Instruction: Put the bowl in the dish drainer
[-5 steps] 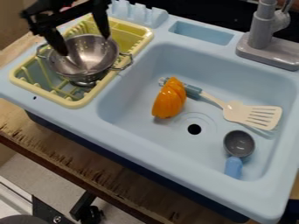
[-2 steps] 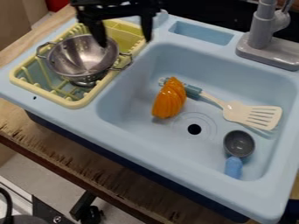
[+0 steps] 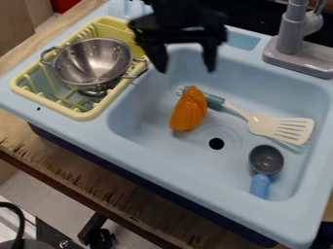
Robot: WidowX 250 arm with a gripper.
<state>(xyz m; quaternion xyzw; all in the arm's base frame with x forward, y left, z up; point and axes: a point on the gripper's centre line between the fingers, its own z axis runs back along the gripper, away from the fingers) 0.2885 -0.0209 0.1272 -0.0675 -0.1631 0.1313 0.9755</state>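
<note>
The black gripper (image 3: pixel 186 69) hangs above the back left part of the sink, its two fingers spread apart with nothing between them. To its left, the metal colander-like bowl (image 3: pixel 94 61) sits tilted in the yellow dish drainer (image 3: pixel 83 115), one of its handles over the drainer's right rim. Gripper and bowl are apart.
In the blue sink (image 3: pixel 146 146) lie an orange toy (image 3: pixel 189 109), a white spatula (image 3: pixel 280 127) with a teal handle and a grey ladle (image 3: pixel 266 159) with a blue handle. A grey faucet (image 3: pixel 299 53) stands at the back right.
The gripper has moved right, from over the bowl and drainer to over the sink. The bowl has stayed where it was in the drainer.
</note>
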